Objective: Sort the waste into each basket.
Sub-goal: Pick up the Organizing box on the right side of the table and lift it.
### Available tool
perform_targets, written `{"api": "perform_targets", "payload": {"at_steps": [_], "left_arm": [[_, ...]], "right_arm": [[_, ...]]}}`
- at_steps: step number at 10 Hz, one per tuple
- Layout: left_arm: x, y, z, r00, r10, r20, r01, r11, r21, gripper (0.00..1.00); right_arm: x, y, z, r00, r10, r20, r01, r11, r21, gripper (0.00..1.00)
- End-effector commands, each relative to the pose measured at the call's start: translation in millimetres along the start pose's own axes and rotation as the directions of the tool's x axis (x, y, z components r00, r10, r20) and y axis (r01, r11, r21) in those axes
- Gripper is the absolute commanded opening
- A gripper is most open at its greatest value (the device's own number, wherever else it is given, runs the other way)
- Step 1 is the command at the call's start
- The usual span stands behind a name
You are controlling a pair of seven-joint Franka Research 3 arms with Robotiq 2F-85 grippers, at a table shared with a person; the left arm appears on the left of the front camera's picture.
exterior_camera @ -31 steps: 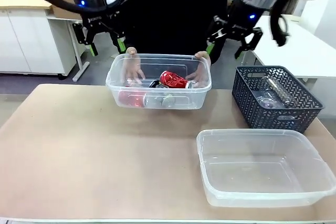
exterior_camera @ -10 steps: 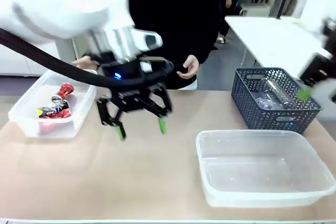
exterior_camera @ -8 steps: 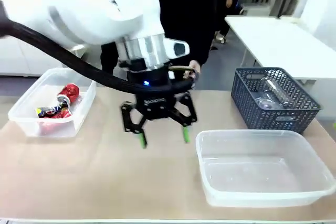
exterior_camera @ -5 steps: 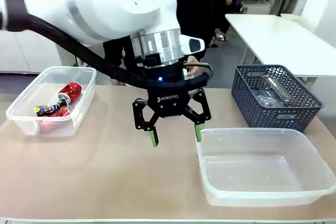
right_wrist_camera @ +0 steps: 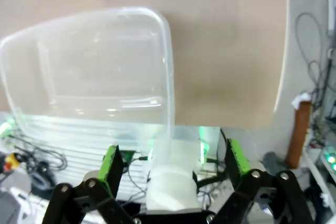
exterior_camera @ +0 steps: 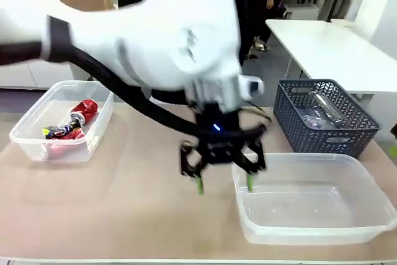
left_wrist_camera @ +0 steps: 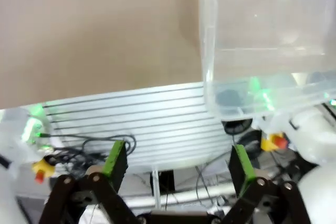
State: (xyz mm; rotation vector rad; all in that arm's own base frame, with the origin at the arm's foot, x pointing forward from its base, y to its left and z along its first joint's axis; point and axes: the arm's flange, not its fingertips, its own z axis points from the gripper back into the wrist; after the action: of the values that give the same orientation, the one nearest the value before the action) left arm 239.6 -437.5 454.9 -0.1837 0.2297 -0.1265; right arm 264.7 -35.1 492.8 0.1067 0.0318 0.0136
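left claw [exterior_camera: 223, 183] shifted right, over tub [exterior_camera: 347, 231]

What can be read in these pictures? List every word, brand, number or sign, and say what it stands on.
No text here can be read.
Left gripper: any print on its black body is smeared by motion blur, unreadable.
Crushed cans in the left tub: red and yellow print, too small to read.
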Motion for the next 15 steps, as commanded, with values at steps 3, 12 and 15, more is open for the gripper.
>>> {"api": "perform_targets", "payload": {"at_steps": [3,12,15], "left_arm": [[42.0,-44.2,-59.2,0.998,0.063,0.017,-0.065,0.990,0.122,1.00],[65.3,-35.8,-79.9,0.975,0.152,0.159,-0.171,0.979,0.110,0.45],[63.5,-38.4,-79.9,0.979,0.128,0.160,-0.147,0.982,0.116,0.00]], "right_arm": [[8.2,3.8,-145.3,0.976,0.014,-0.215,-0.001,0.998,0.057,1.00],[-7.8,5.3,-190.4,0.978,0.047,-0.203,-0.040,0.998,0.042,0.77],[-9.3,6.7,-195.7,0.969,0.052,-0.241,-0.037,0.997,0.068,0.00]]}}
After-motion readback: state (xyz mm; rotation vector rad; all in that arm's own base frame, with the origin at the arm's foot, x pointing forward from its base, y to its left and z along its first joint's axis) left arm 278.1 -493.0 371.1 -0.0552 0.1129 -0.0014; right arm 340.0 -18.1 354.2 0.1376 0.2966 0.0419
